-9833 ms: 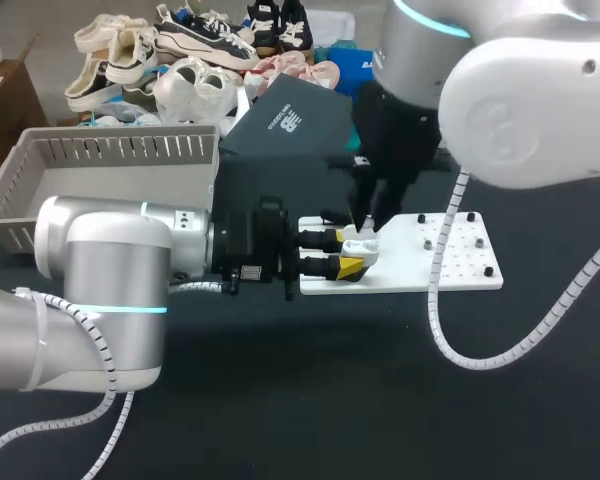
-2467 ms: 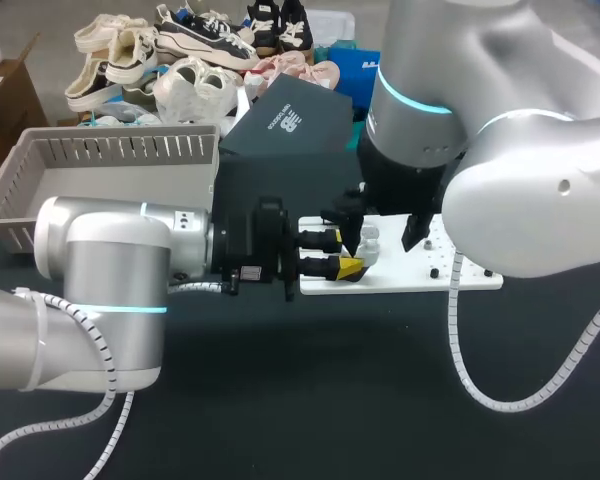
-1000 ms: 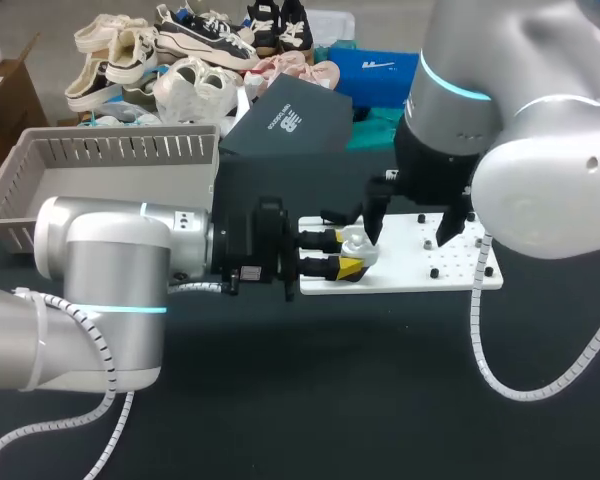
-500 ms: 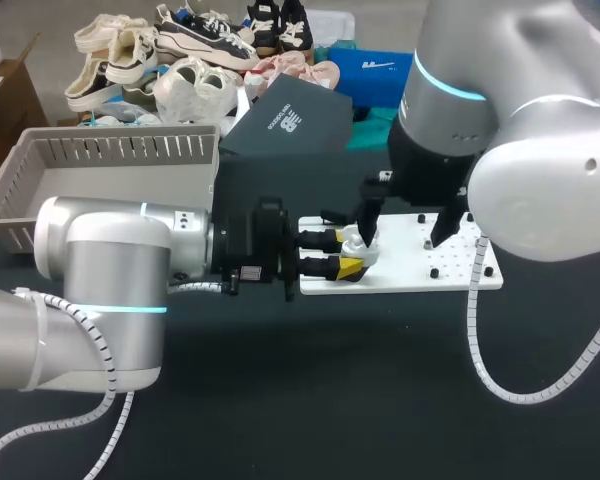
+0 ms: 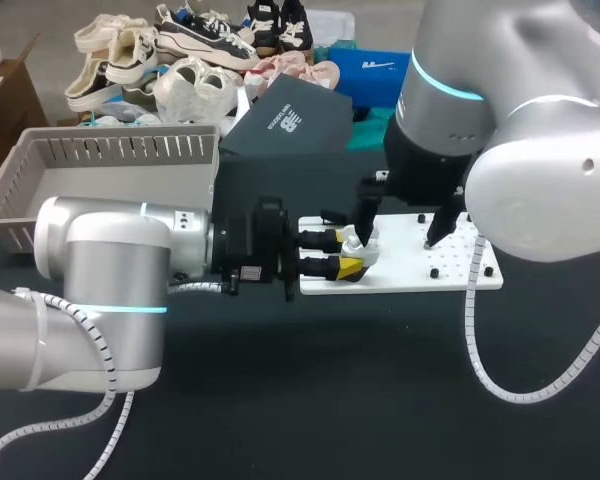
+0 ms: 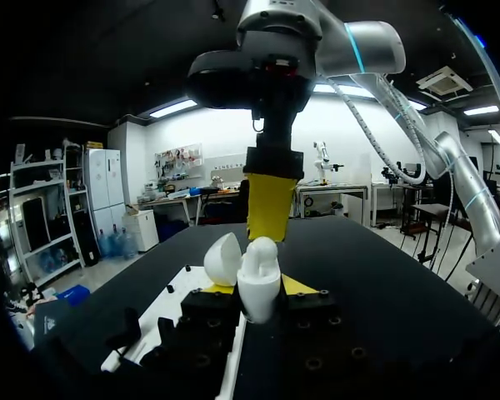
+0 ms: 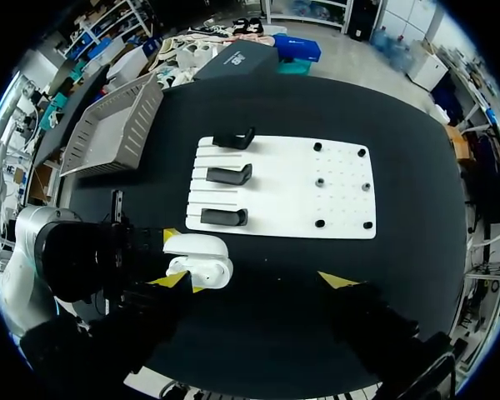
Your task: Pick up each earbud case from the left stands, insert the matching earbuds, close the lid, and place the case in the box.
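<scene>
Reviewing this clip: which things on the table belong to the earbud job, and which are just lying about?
Job in hand:
earbud case, lid open, held in the left gripper
right gripper, open, close by
white board with three black stands
grey basket

Lying about:
dark box at the table's far edge

Silver arms — cyan rings, black hand.

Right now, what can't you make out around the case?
- Whether earbuds sit in the earbud case: head view, a finger of the right end effector overlaps it; wrist views, opening too small or turned away.
- What the dark pegs on the white board are for: no view shows it.
</scene>
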